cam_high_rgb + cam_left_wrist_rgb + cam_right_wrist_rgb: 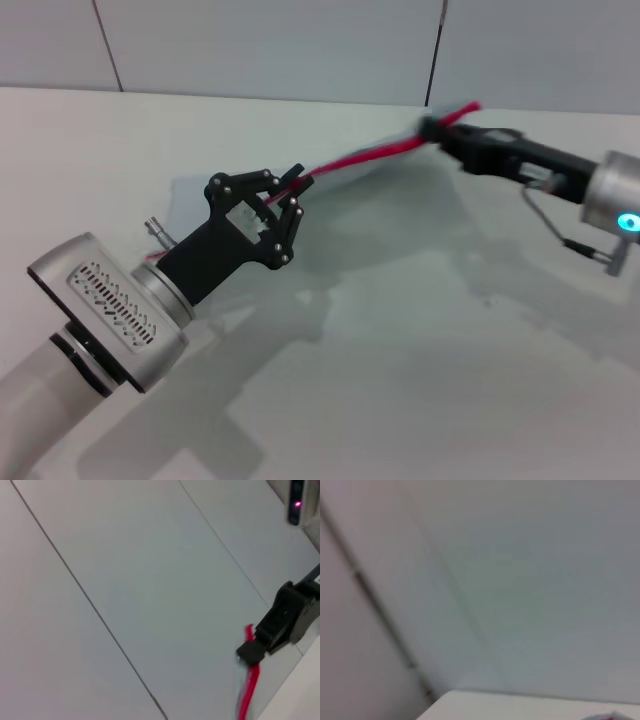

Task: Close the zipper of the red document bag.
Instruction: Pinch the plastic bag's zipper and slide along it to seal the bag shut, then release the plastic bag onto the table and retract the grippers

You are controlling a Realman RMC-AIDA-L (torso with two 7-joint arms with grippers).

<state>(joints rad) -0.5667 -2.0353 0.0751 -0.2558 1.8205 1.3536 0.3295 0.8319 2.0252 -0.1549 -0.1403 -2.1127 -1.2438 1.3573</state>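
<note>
Left gripper (291, 195): fingers (293, 214) pinched nearly together on the zipper (365, 155), about a third of the way along the strip from its near, lower-left end. Whether the tiny slider sits between them: cannot tell, hidden by the black linkage. Right gripper (432, 127): fingers closed on the far end of the same red strip, a short red tail poking out past them toward the wall; also seen from the left wrist view (251, 650), clamped on that red end.

From the left fingers outward: red strip running up and to the right, pulled straight between the two grips, long axis roughly diagonal across the head view. Below that taut edge, the red document bag (400, 215) hanging pale and translucent, lifted off the white worktop (420, 400) along its red side.

Judged direction for the closing pull: along the strip. Left gripper nearer the open stretch, right one moving fast.
</note>
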